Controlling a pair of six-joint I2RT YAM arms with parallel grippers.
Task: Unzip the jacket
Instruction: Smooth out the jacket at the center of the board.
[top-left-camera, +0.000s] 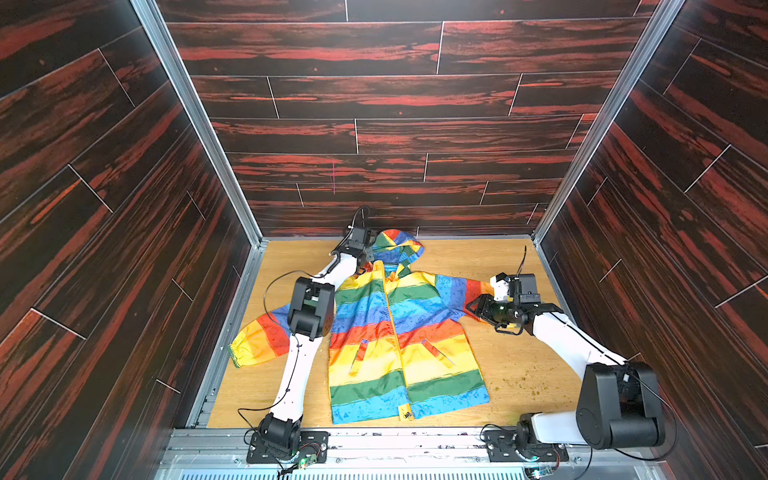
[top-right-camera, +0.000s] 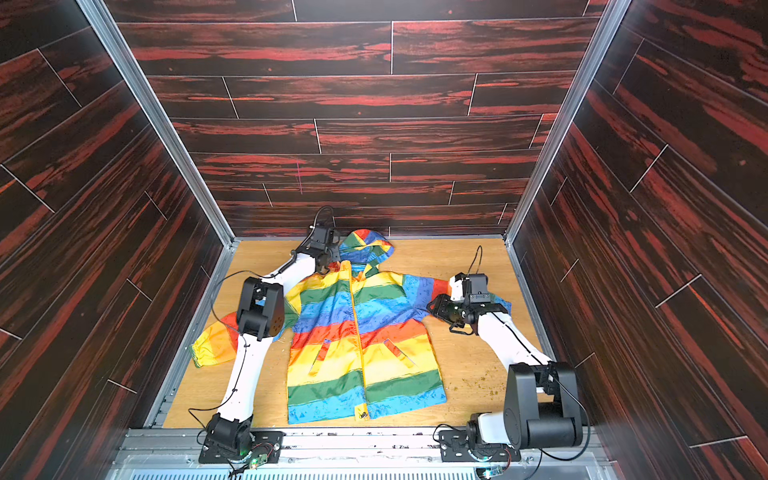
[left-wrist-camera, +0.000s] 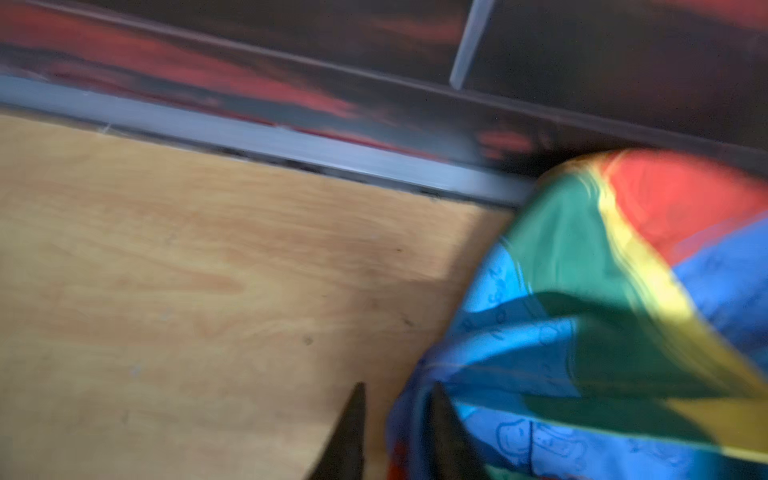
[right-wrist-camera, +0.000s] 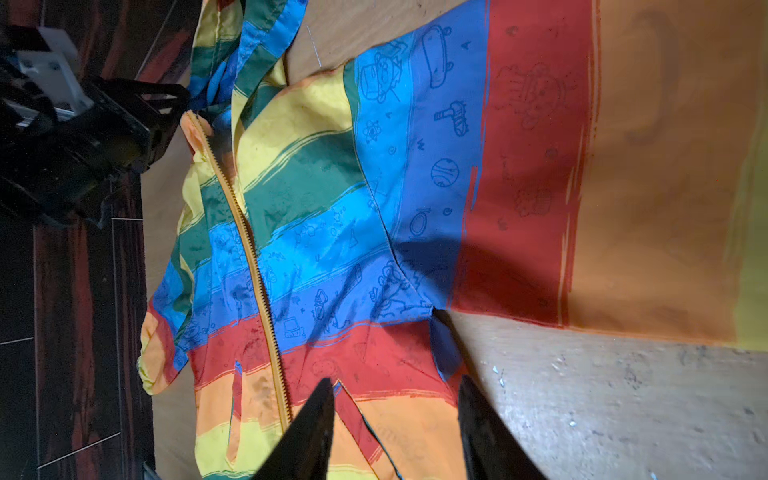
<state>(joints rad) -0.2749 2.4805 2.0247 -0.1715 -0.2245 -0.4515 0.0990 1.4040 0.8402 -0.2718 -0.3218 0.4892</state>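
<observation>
The rainbow-striped jacket (top-left-camera: 365, 316) (top-right-camera: 328, 316) lies flat on the wooden table, front up, with its hood toward the back wall. Its yellow-orange zipper (top-left-camera: 395, 332) (top-right-camera: 358, 332) (right-wrist-camera: 249, 249) looks closed from collar to hem. My left gripper (top-left-camera: 365, 259) (top-right-camera: 328, 264) (left-wrist-camera: 399, 388) is at the collar beside the hood (left-wrist-camera: 602, 291). Its jaws stand a little apart, with one finger on the blue fabric edge and one over bare wood. That view is blurred. My right gripper (top-left-camera: 471, 307) (top-right-camera: 432, 305) (right-wrist-camera: 395, 399) hovers open over the jacket's side near the right sleeve's armpit, holding nothing.
My left arm (top-left-camera: 311, 307) lies across the jacket's left sleeve (top-left-camera: 257, 340). Small greenish crumbs (top-left-camera: 523, 380) are scattered on the table at the front right. Dark red plank walls close in three sides, and a metal rail (left-wrist-camera: 291, 145) runs along the back edge.
</observation>
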